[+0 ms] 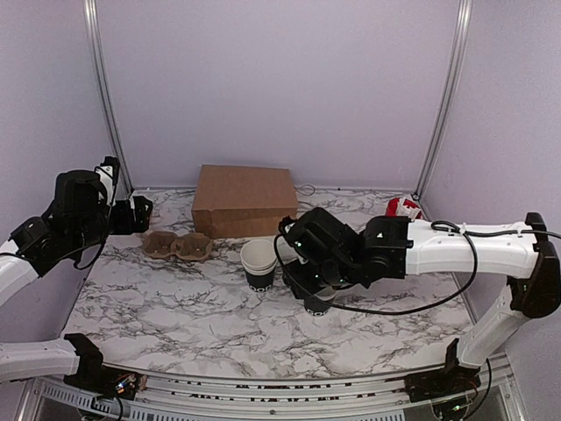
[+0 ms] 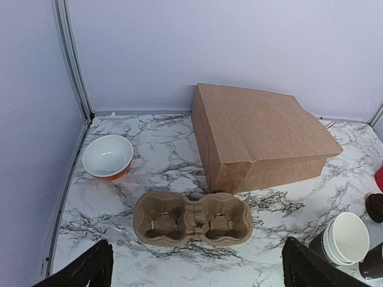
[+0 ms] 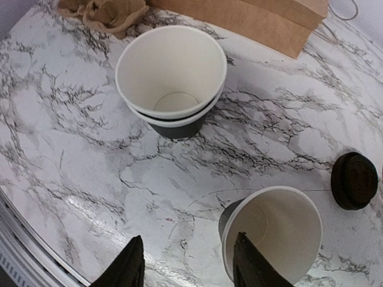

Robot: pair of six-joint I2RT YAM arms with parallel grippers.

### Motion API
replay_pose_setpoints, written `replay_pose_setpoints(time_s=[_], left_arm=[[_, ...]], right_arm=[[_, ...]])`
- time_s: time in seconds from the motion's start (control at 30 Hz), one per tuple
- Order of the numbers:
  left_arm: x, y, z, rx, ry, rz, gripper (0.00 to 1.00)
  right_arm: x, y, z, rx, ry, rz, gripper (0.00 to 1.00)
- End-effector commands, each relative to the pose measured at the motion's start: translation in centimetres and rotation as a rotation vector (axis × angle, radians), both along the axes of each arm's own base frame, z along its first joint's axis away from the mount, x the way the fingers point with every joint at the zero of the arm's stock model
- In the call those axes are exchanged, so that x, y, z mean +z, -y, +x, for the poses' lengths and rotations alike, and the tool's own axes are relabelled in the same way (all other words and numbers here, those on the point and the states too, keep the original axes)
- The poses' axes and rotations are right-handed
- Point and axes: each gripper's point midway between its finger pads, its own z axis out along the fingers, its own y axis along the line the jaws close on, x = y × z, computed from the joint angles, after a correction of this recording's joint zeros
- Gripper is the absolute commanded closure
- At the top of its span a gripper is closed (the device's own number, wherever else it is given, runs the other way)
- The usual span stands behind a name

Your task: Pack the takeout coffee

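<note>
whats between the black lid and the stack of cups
Bare marble table only, between lid and stack; the right wrist view shows it. The single cup stands off that line.

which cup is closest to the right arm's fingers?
The lone unlidded cup, beside one of the fingers; the nested stack stands farther off, toward the brown bag.

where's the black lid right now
In the right wrist view, the black lid lies flat on the marble table near the picture's right edge, apart from the single open cup by the right gripper.
</note>
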Motion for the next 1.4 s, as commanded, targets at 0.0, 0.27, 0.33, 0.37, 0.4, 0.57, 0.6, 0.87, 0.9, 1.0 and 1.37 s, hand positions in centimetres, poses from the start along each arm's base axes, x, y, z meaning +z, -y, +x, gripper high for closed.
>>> replay_pose_setpoints(time_s=[0.0, 0.27, 0.33, 0.37, 0.4, 0.57, 0.6, 0.87, 0.9, 1.0, 1.37], left_arm=[[-0.5, -1.4, -0.3, 0.049, 0.013, 0.046, 0.01], [-0.4, -1.9, -0.6, 0.065, 0.022, 0.044, 0.01], [-0.6, -1.7, -0.6, 0.054, 0.018, 0.038, 0.01], [-0.6, -1.5, -0.6, 0.049, 0.016, 0.037, 0.01], [-0.7, -1.5, -0.5, 0.050, 0.013, 0.039, 0.01], [-0.6, -1.6, -0.6, 0.052, 0.016, 0.036, 0.01], [-0.6, -1.6, -0.6, 0.051, 0.018, 0.035, 0.01], [-0.8, -1.4, -0.6, 0.041, 0.010, 0.033, 0.01], [-0.8, -1.3, -0.6, 0.039, 0.009, 0.032, 0.01], [-0.8, -1.3, -0.5, 0.039, 0.008, 0.032, 0.01], [-0.8, -1.4, -0.6, 0.042, 0.009, 0.034, 0.01]], right_arm=[[5.8, -0.9, 0.7, 0.012, 0.078, 0.125, 0.42], [4.4, -3.1, 7.2, 0.012, 0.008, 0.221, 0.36], [3.9, -3.9, 8.6, 0.013, -0.009, 0.237, 0.37], [3.6, -4.2, 9.3, 0.013, -0.015, 0.241, 0.37], [3.3, -4.5, 10.0, 0.012, -0.019, 0.241, 0.37], [0.4, -5.5, 12.4, -0.013, -0.053, 0.174, 0.41], [-0.3, -5.8, 12.7, -0.014, -0.061, 0.160, 0.43], [-3.5, -5.4, 13.0, -0.050, -0.101, 0.091, 0.58], [-3.8, -5.3, 12.9, -0.052, -0.104, 0.084, 0.60], [-4.3, -5.2, 12.7, -0.048, -0.115, 0.074, 0.68], [-0.9, -2.5, 14.3, -0.101, -0.028, 0.031, 0.97]])
